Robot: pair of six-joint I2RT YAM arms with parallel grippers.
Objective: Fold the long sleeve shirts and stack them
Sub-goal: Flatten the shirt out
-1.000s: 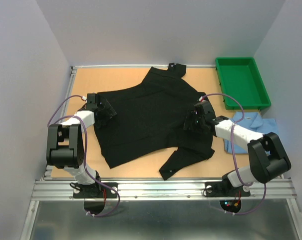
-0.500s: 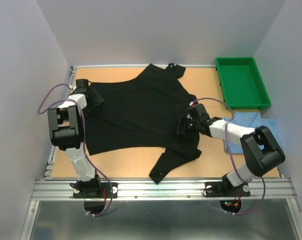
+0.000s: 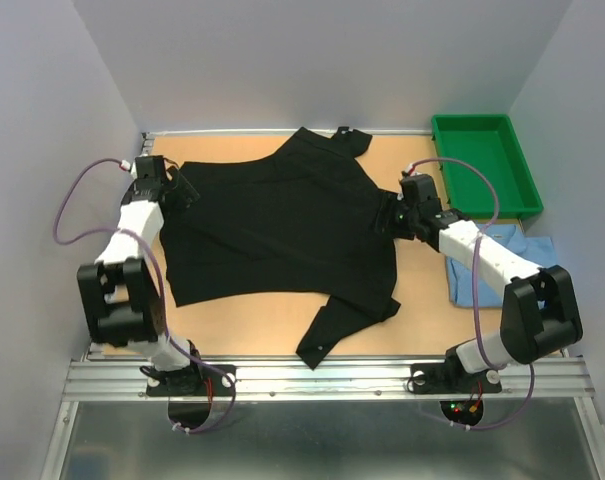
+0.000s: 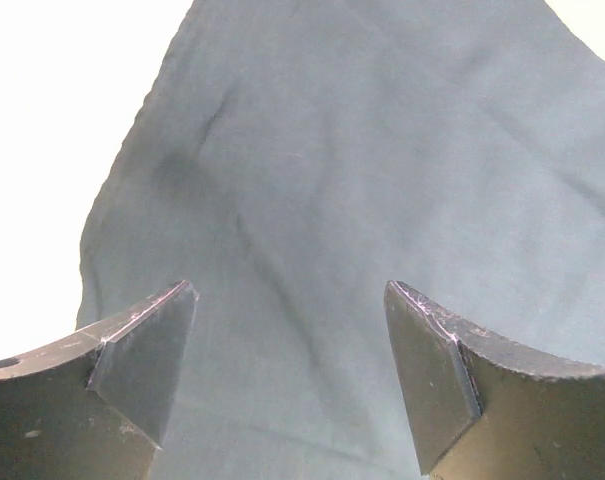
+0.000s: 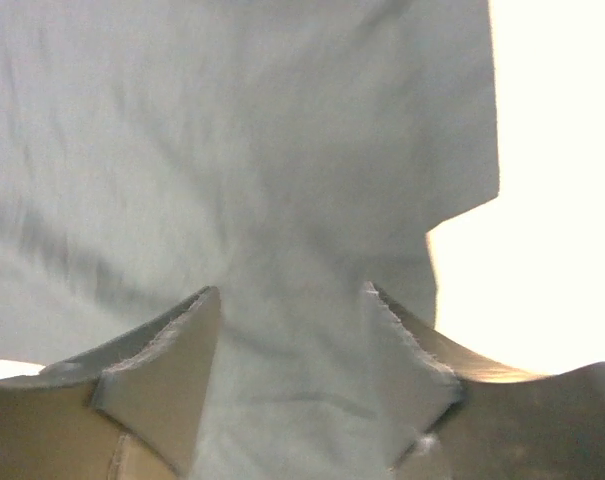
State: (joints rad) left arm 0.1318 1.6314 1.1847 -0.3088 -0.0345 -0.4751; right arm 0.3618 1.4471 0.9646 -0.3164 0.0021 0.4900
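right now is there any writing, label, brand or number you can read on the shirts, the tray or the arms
None: no readable text in any view.
black shirt: plain cloth, with no print or tag showing.
light blue shirt: plain, and partly hidden by the right arm.
green tray: no marking visible.
Arms: no lettering can be made out.

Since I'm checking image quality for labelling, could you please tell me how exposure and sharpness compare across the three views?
Top external: evenly lit and sharp, though the black shirt shows little fold detail. Left wrist: sharp, shirt reads grey-teal, table blown out to white. Right wrist: most overexposed, shirt washed to pale grey and blurred, table likewise white.
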